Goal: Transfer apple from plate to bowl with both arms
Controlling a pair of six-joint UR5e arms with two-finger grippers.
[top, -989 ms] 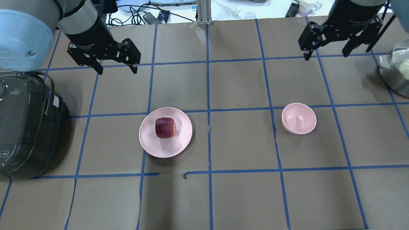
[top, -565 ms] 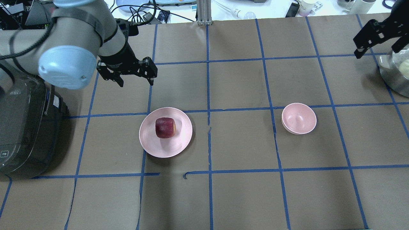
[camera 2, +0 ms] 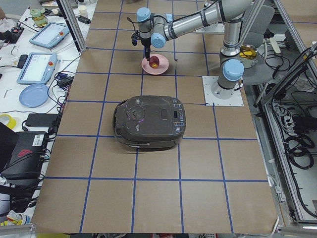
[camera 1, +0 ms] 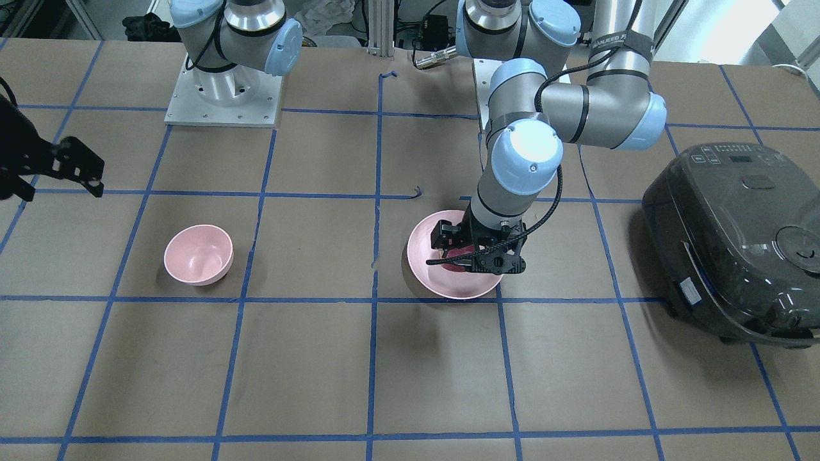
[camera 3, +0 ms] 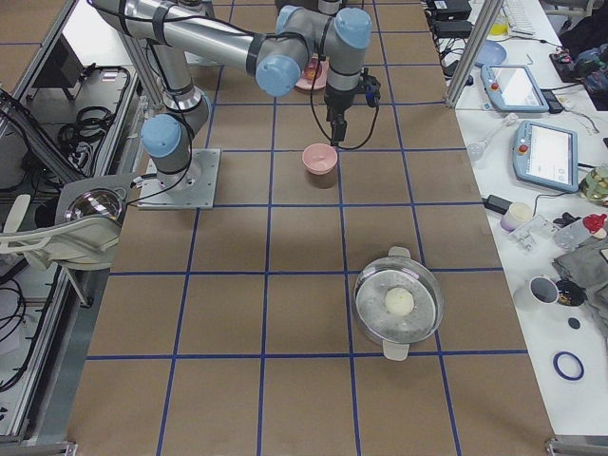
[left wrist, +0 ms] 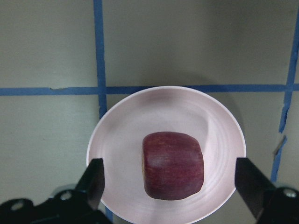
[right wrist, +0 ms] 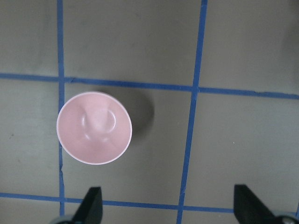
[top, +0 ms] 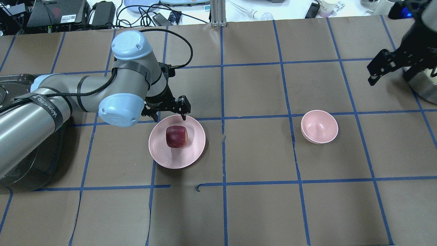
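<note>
The dark-red apple [top: 176,136] lies on the pale-pink plate [top: 160,153], left of the table's middle. My left gripper [top: 166,114] is open and hangs over the plate's far rim, just above the apple. In the left wrist view its fingers [left wrist: 96,179] flank the apple [left wrist: 173,165] on the plate [left wrist: 117,140] without touching it. The small pink bowl [top: 319,126] stands empty to the right. My right gripper [top: 389,77] is open and empty, high at the far right. The right wrist view shows the bowl [right wrist: 94,127] below it.
A dark rice cooker [camera 1: 737,243] stands on the table on my left, partly under the left arm. A steel pot [top: 423,85] with a pale round thing inside stands at the far right edge. Cables and devices lie beyond the far edge.
My left arm swung in and down from the far left to just over the plate's far rim. My right gripper moved right, toward the steel pot.
</note>
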